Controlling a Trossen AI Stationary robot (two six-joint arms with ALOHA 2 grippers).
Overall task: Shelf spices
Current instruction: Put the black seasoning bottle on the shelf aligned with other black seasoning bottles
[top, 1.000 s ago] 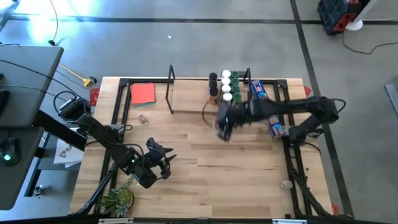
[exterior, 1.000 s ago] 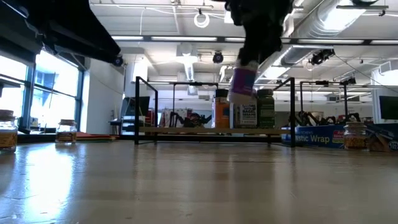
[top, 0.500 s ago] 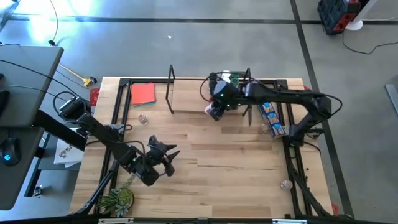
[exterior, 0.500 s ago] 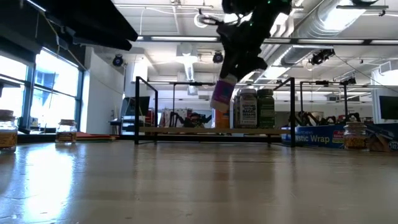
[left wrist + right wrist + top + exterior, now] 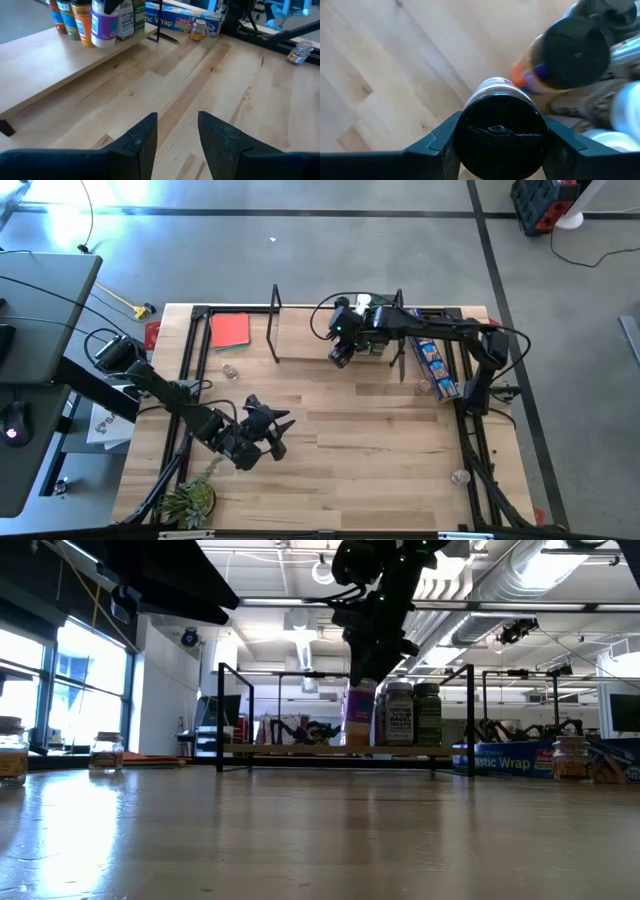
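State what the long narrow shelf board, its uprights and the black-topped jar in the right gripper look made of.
Long narrow shelf board: pale matte wood, visible grain. Black uprights: thin, probably painted metal wire. Black-topped jar in the right gripper: glossy lid, likely plastic; body material unclear.

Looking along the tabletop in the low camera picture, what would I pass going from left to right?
Two jars at the left edge → shelf's left upright → purple-labelled jar under the right gripper → white-topped jar → green-topped jar → blue box → jar at the right.
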